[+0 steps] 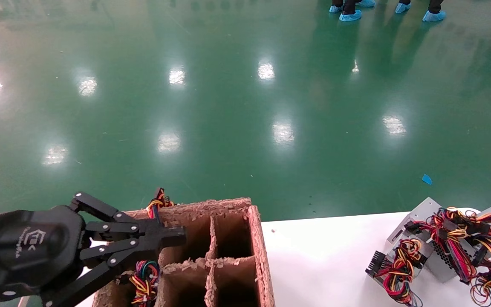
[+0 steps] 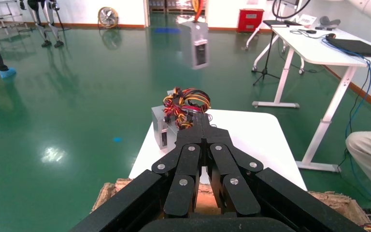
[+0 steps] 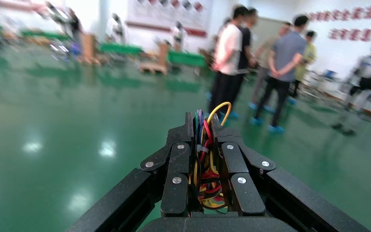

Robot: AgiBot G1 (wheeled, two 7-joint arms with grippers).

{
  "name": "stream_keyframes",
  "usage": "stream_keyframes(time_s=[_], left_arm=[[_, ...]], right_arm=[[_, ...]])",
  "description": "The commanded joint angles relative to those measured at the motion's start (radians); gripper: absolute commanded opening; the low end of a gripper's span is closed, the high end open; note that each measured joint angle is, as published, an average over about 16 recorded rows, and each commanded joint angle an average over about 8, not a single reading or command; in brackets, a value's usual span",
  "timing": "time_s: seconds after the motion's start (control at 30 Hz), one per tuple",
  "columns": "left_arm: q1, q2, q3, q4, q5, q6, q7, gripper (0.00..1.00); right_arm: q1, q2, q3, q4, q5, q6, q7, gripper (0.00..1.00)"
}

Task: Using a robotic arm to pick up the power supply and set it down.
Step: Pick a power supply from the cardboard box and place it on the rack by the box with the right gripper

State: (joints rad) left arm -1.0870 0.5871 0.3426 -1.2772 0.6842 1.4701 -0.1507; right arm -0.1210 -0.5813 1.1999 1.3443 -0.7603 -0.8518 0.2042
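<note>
Wiring in red, yellow and black strands (image 3: 206, 179) is clamped in the right black linkage-fingered claw (image 3: 203, 123). The small silver-grey metal power supply (image 2: 196, 43) dangles from it in mid-air, well clear of the white desk (image 1: 322, 256). Setting it down probably calls for a slow, steady descent to limit swinging. The left claw (image 1: 179, 237), clenched empty, hovers over the brown cardboard divided crate (image 1: 256, 238).

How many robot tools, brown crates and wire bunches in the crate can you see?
Tools: 2, the left tool over the crate and the right tool gripping wires
Brown crate: 1
Wire bunches in the crate: 2
Total: 5
</note>
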Motion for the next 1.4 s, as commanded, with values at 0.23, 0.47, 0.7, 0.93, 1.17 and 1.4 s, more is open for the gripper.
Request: stream_keyframes(time_s=[0.23,0.47,0.7,0.93,1.17,1.4], left_arm=[[0.0,0.0,0.0,0.0,0.0,0.0,0.0,0.0],[0.0,0.0,0.0,0.0,0.0,0.0,0.0,0.0],[0.0,0.0,0.0,0.0,0.0,0.0,0.0,0.0],[0.0,0.0,0.001,0.0,0.0,0.0,0.0,0.0],[0.0,0.0,0.001,0.0,0.0,0.0,0.0,0.0],[0.0,0.0,0.001,0.0,-0.001,0.0,0.0,0.0]], right_arm=[[-0.179,-0.048,0.163,0.01,-0.115,0.038,0.063,0.0],[-0.295,-0.076,0.212,0.011,-0.192,0.061,0.129,0.0],[-0.352,-0.071,0.176,0.009,-0.242,0.095,0.206,0.0],[-0.368,-0.046,0.095,0.009,-0.272,0.132,0.273,0.0],[-0.347,-0.023,-0.013,0.007,-0.306,0.213,0.326,0.0],[-0.29,0.005,-0.173,0.008,-0.348,0.347,0.382,0.0]])
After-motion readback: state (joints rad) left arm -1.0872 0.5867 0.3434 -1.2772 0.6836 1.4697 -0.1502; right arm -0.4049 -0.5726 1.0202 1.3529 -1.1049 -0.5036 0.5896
